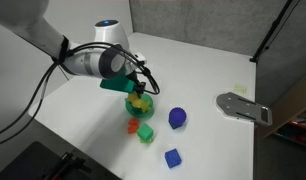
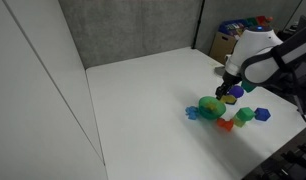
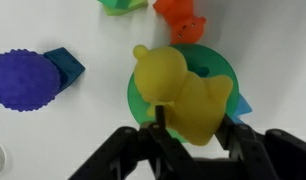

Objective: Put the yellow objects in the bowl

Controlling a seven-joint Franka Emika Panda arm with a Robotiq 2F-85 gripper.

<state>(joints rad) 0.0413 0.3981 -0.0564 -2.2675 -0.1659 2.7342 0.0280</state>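
One yellow piece (image 3: 181, 90) in claw (image 3: 195, 124), over bowl (image 3: 215, 60)

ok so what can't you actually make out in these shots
- Inside of the bowl: in the wrist view it is covered by the yellow piece held in the gripper, though exterior view 2 shows another yellow one already lies in there.
- Whether the held piece touches the bowl: too small to tell in both exterior views.
- Green cube: cut off by the top edge of the wrist view.
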